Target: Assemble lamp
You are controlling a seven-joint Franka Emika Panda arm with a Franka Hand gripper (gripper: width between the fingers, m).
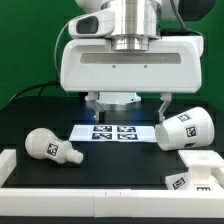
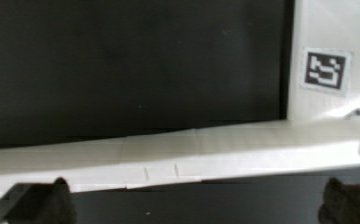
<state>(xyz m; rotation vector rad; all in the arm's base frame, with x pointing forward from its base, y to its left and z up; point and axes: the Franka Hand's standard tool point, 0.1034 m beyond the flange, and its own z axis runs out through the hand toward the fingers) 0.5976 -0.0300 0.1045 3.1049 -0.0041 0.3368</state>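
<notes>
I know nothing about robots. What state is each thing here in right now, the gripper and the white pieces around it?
gripper: open, holding nothing, hanging near the marker board.
bulb: lying on its side, loose, not joined to any other part.
shade: tipped on its side, not on the bulb.
base: standing upright, nothing mounted on it, partly cut off by the picture edge.
marker board: lying flat, nothing on it.

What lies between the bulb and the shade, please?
The marker board lies flat between the bulb and the shade, as the exterior view shows.
</notes>
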